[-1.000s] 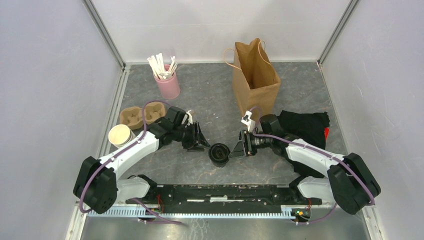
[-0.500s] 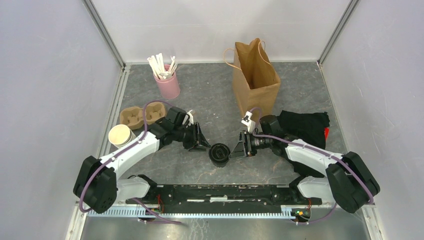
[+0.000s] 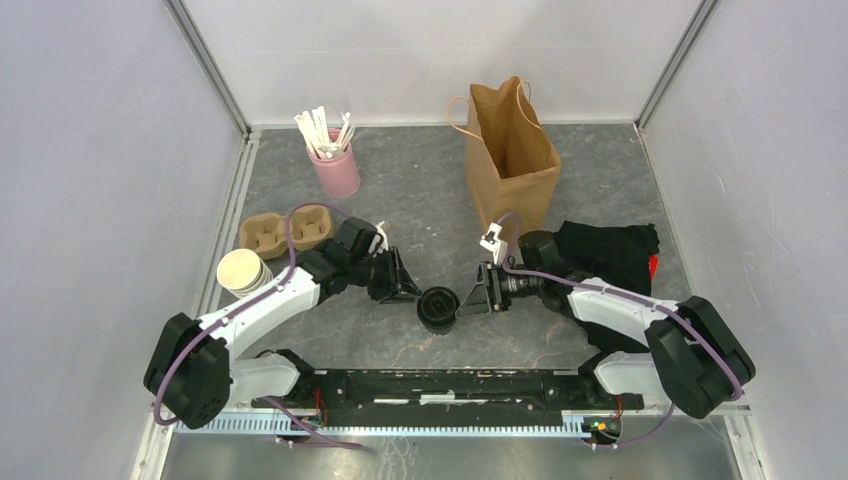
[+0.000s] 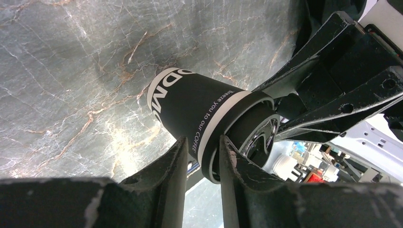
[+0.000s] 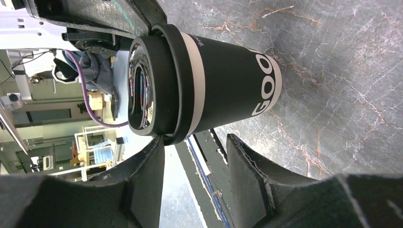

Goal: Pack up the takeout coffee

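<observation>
One takeout coffee (image 3: 438, 308) stands on the grey marble table between the two arms, a dark paper cup (image 4: 190, 104) with a pale band and a black lid (image 5: 157, 85). My left gripper (image 3: 412, 295) reaches it from the left. In the left wrist view its narrow jaws (image 4: 202, 142) pinch the lid's rim, one finger against the cup wall and the other on the lid's top. My right gripper (image 3: 468, 300) is at the cup's right side and closed on it. One of its fingertips touches the lid's edge, while the other is against the cup wall.
A brown paper bag (image 3: 510, 160) stands open behind the right arm. A pink cup of white sticks (image 3: 335, 165) is at the back left. A cardboard cup carrier (image 3: 285, 230) and a stack of pale cups (image 3: 242, 272) lie left. Black cloth (image 3: 610, 250) lies right.
My left gripper has sunk a little at the cup and its jaws have narrowed around the lid's rim. The right gripper has barely shifted. The cup has stayed in place.
</observation>
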{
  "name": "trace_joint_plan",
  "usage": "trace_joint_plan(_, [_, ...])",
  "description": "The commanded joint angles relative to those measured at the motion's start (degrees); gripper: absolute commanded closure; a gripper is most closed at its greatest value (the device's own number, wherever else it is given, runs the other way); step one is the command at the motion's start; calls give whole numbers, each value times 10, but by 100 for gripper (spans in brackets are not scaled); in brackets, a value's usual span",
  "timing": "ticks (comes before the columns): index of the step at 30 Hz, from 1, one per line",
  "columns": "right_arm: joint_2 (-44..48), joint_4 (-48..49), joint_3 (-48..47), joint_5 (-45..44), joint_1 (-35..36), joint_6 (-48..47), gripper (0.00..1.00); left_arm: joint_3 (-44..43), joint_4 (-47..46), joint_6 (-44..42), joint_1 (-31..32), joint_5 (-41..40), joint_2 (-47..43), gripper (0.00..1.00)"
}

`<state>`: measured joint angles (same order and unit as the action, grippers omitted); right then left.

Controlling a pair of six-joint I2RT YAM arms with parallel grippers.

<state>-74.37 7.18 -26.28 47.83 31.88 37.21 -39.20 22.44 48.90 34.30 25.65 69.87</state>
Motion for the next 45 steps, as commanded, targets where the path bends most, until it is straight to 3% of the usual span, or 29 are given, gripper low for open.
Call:
trace_joint_plan(1, [-50,-138,20,-242,3,-128,48,63,178,-14,43,-173,78,69])
trace_joint_plan(12, [-22,-250,-112,-186,-5,-193,43,8,111,-34,45,-95,-42,62])
trace_joint_plan(24, [-13,-314,-205,-170,-7,-182,35,-5,90,-29,45,-26,-70,54])
trace_joint_plan(31, [30,-325,-186,-146,-7,-168,29,-35,106,-2,42,-60,-97,36])
trace_joint_plan(39, [64,-251,-126,-93,-9,-101,24,-64,51,-3,14,-59,-33,36])
trace_joint_plan(45, [52,-176,-88,-47,-10,-65,28,-96,47,-40,14,-46,32,40])
